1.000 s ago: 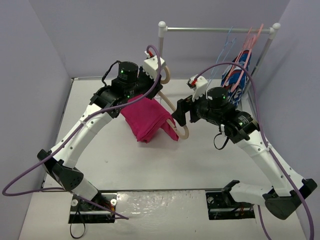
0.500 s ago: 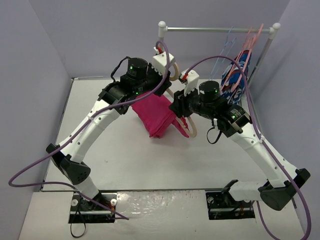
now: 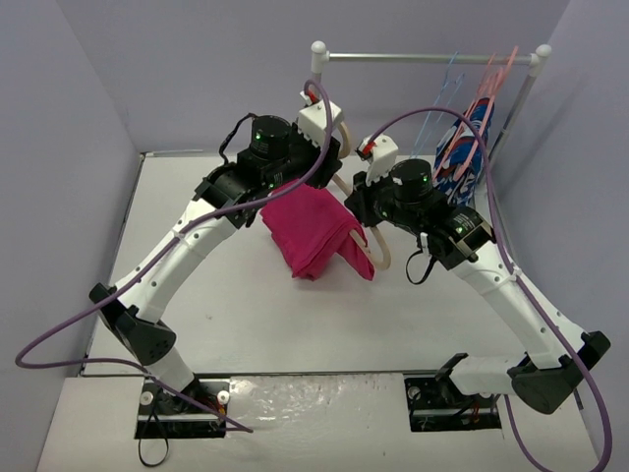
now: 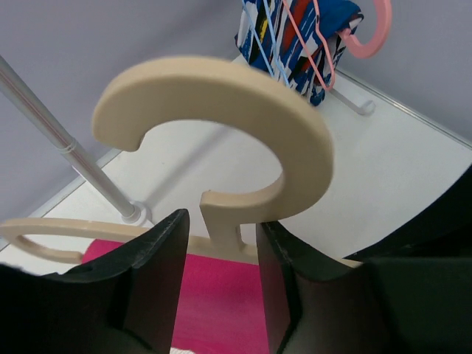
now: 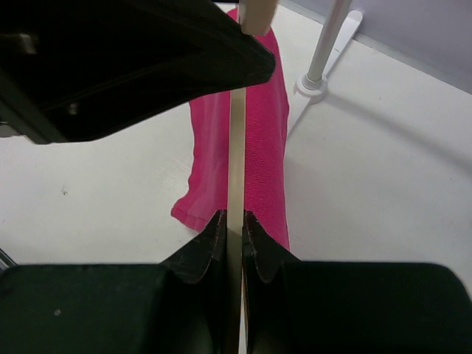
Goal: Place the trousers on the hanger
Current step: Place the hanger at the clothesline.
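Note:
The pink trousers point(image 3: 313, 231) hang folded over the bar of the beige hanger point(image 3: 381, 254), held above the table. In the left wrist view the hanger's big hook point(image 4: 221, 96) rises in front of me. Its neck stands between the fingers of my left gripper point(image 4: 221, 220), which is open, with a gap showing beside the neck. My right gripper point(image 5: 233, 215) is shut on the hanger's thin lower edge, with the trousers point(image 5: 262, 147) draped just beyond. From above, the left gripper point(image 3: 329, 159) is at the hook and the right gripper point(image 3: 362, 197) is beside the cloth.
A clothes rack with a metal rail point(image 3: 423, 59) stands at the back right. It carries a blue patterned garment point(image 3: 467, 147), pink hangers point(image 3: 496, 74) and a blue wire hanger point(image 3: 447, 84). Its pole point(image 4: 59, 136) and foot point(image 5: 316, 82) are close by.
The hanger with the trousers has moved right and back toward the rack. My right gripper has shut on the hanger. My left jaws have parted around the neck.

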You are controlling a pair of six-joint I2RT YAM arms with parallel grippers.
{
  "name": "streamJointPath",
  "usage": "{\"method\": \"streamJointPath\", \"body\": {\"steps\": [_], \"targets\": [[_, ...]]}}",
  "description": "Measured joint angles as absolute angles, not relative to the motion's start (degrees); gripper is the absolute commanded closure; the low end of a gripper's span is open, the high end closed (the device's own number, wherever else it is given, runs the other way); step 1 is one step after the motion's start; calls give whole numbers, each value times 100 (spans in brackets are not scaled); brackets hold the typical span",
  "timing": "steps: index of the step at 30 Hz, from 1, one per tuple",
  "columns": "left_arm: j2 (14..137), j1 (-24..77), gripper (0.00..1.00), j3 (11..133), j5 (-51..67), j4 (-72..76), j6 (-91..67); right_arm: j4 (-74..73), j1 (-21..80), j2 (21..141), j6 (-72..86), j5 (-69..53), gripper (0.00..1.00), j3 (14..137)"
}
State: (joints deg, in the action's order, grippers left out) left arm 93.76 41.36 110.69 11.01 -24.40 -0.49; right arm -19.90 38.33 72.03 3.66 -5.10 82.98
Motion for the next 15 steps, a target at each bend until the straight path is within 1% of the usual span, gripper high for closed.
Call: {"method": "streamJointPath", "body": {"steps": [4,8,11,15], "targets": [[9027,4169,45,10682,939,-2129,27,-2136,3837,7150,427,-375,100,8298],[8562,4174,43,10266,693,-1900,207,-2291,3842,7085,468,-260,100,8297],[8179,4174,39,9976,535,-1787,357,-2361,3846,7049,496,-197,100,8296],[7448,4178,38,9060,494,-1534,480,-2337,3860,6982,515,-173,100,8294]]}}
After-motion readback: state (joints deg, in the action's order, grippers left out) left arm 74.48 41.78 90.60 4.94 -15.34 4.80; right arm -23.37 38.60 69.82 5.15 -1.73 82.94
